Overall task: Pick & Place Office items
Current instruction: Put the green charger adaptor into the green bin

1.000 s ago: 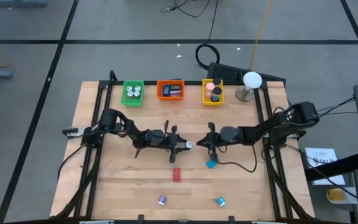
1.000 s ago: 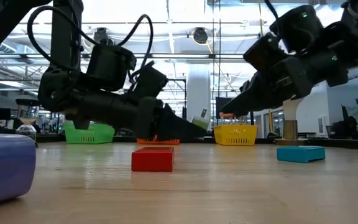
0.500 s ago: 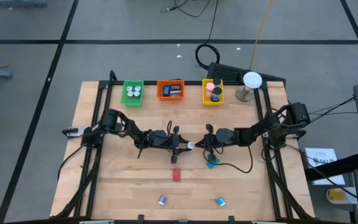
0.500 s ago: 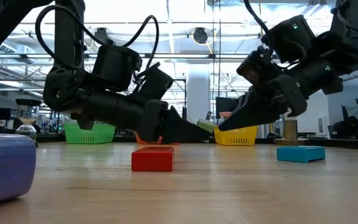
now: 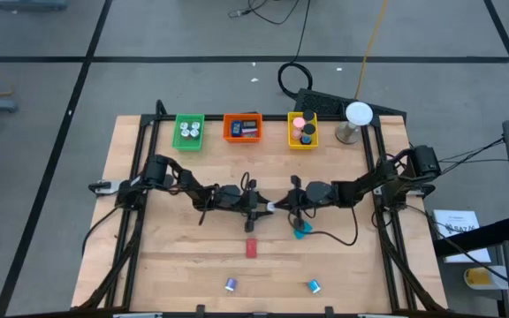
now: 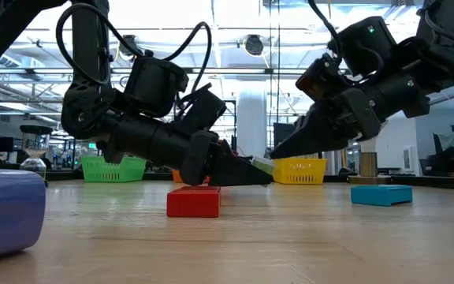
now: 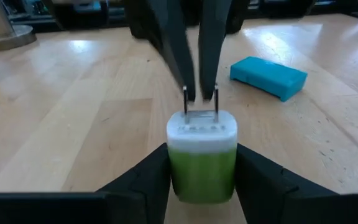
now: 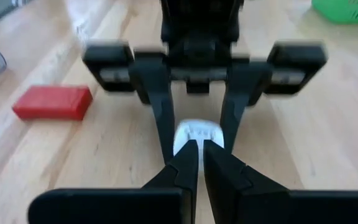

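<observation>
My left gripper [image 5: 266,207] is shut on a small green-and-white plug [image 7: 201,155] with two metal prongs, just above mid-table. My right gripper [image 5: 284,208] faces it from the table's right. Its fingers [image 7: 179,56] are almost together and their tips stand at the prongs [image 7: 201,102]. A teal block [image 5: 300,231] lies flat below the right gripper. A red block [image 5: 251,248] lies flat nearer the near edge. A purple roll [image 5: 230,284] and a blue piece [image 5: 313,286] rest close to that edge. My left gripper pinches the plug's green body [image 7: 201,177] between its two fingers [image 7: 148,183], one on each side. It comes from the table's left, slanting slightly down. The white prong end [image 6: 261,165] points at my right gripper, and the plug is clear of the table. My right gripper has its fingertips [image 8: 188,155] at the plug's white end [image 8: 197,132]; I cannot tell whether they touch it.
Green [image 5: 188,132], orange [image 5: 242,128] and yellow [image 5: 302,131] trays stand in a row along the far edge with small pieces in them. A white ball on a stand [image 5: 357,115] is at the far right corner. Bare wood lies left and right of the arms.
My right gripper has come down and moved toward the table's left, up to the plug's prong end. My left gripper has tipped lower and carried the plug a little to the right, closer to the table top.
</observation>
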Controlling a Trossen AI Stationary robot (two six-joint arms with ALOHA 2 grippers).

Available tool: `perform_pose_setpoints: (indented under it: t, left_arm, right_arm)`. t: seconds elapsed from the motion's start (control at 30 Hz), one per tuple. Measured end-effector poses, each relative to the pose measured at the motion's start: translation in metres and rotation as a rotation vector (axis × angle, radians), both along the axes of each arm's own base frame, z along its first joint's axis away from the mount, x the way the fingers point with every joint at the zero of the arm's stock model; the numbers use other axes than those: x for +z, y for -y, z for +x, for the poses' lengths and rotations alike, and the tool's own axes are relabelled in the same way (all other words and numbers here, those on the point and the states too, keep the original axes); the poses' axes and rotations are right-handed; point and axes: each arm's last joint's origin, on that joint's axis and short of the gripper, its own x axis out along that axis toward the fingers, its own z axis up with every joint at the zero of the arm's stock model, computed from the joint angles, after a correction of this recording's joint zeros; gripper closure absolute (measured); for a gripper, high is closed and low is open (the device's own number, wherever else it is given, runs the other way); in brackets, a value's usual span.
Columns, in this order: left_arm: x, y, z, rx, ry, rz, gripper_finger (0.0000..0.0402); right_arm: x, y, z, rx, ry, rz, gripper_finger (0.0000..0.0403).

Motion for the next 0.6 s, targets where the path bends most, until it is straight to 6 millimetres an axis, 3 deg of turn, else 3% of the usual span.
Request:
perform_pose_setpoints:
  t: [0.43,0.6]
  left_arm:
    - [-0.001,-0.0006,-0.0002,0.026,-0.011,-0.012,0.0239]
    - [-0.0014,-0.0007,-0.0005,0.031,-0.019,-0.029,0.0205]
  right_arm:
    - [0.0013,0.0033,0.001,-0.013,0.009,0.003,0.0387]
    - [0.001,0.0034,0.0009,-0.013,0.007,0.003,0.0387]
